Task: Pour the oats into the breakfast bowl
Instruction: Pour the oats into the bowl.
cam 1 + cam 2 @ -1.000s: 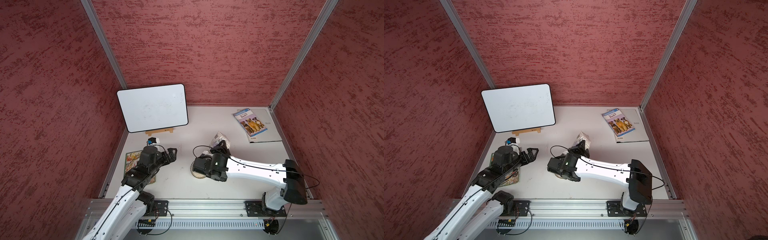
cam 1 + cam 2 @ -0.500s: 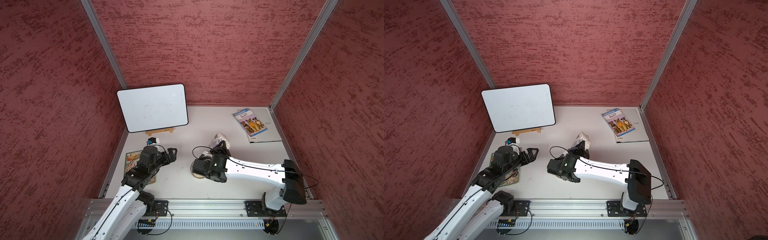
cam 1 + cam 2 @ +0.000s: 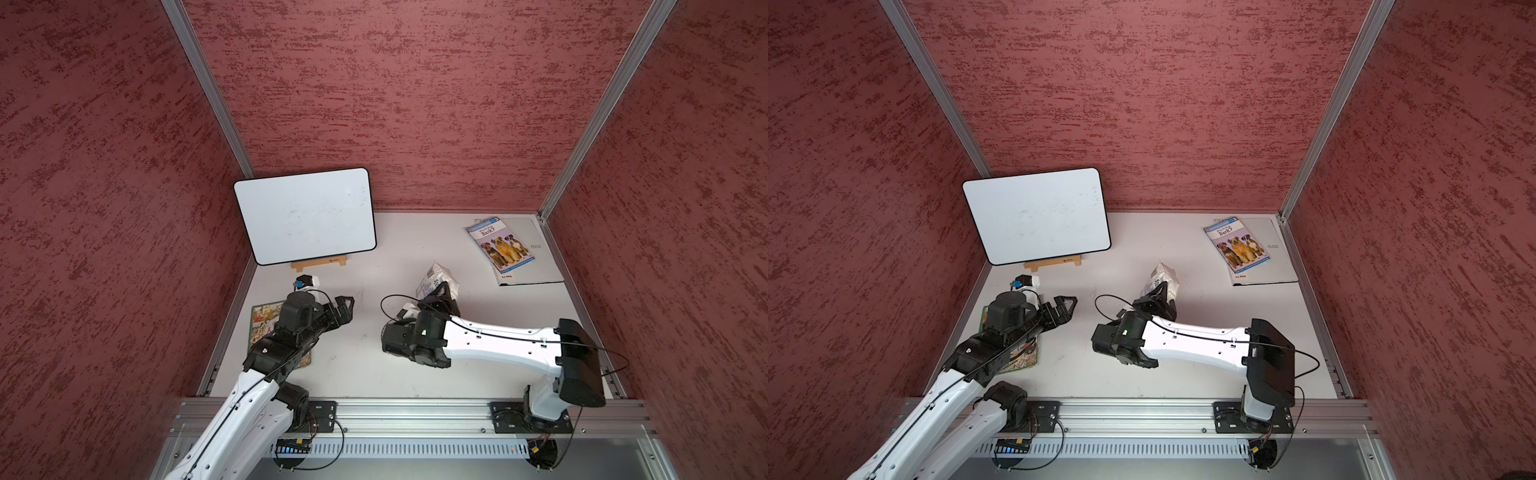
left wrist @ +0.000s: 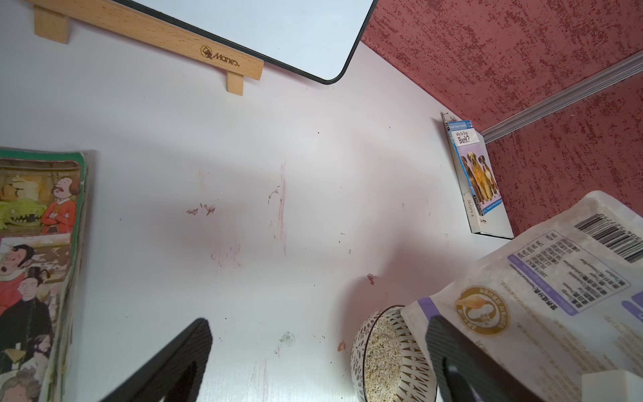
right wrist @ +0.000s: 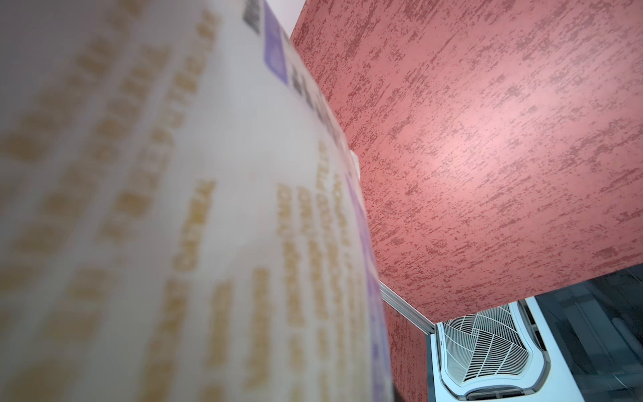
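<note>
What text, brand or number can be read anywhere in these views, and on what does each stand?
"Manes": brand mark on the wooden easel stand.
"Why Do Dogs Bark?": cover of the dog book.
Oat pouch: barcode, digits and small print, too small to read; blurred in the right wrist view.
Cartoon book: no words legible.

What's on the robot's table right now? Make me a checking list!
Surface: white table, faint red scuffs.
Job's things: pouch tipped over the bowl; oats in bowl.
Clutter: whiteboard on stand, dog book, picture book.
Grippers: left gripper open, empty; right gripper shut on pouch.
Cables: black cable loops beside right wrist.
Surroundings: red walls, metal frame.
</note>
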Action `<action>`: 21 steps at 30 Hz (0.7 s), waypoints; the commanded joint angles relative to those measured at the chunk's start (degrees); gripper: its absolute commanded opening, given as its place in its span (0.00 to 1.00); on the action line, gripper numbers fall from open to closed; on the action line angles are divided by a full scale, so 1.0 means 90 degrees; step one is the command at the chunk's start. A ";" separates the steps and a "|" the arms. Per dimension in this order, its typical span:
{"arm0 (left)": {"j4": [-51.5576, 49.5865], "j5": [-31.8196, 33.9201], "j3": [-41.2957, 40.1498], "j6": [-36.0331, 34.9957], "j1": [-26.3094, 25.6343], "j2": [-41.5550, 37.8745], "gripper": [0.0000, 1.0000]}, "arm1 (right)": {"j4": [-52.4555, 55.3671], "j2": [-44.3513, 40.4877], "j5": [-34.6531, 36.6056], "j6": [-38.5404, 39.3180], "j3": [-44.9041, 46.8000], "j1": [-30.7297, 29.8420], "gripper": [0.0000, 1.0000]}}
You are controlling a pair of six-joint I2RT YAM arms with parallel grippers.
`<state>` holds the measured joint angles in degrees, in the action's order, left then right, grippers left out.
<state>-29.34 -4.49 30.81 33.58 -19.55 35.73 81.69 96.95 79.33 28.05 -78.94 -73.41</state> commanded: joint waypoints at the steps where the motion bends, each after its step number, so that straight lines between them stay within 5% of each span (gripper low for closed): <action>1: 0.0148 -0.0084 -0.0052 -0.0079 0.0034 -0.0014 1.00 | 0.0415 -0.0061 0.0682 -0.0541 -0.0336 -0.0093 0.00; 21: 0.0144 -0.0064 -0.0065 -0.0079 0.0034 -0.0039 1.00 | 0.0719 0.0022 0.0787 -0.0889 -0.0274 -0.0211 0.00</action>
<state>-29.10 -4.64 30.81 33.58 -19.55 35.73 87.00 97.62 80.71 22.31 -80.23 -74.54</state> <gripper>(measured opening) 0.998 0.252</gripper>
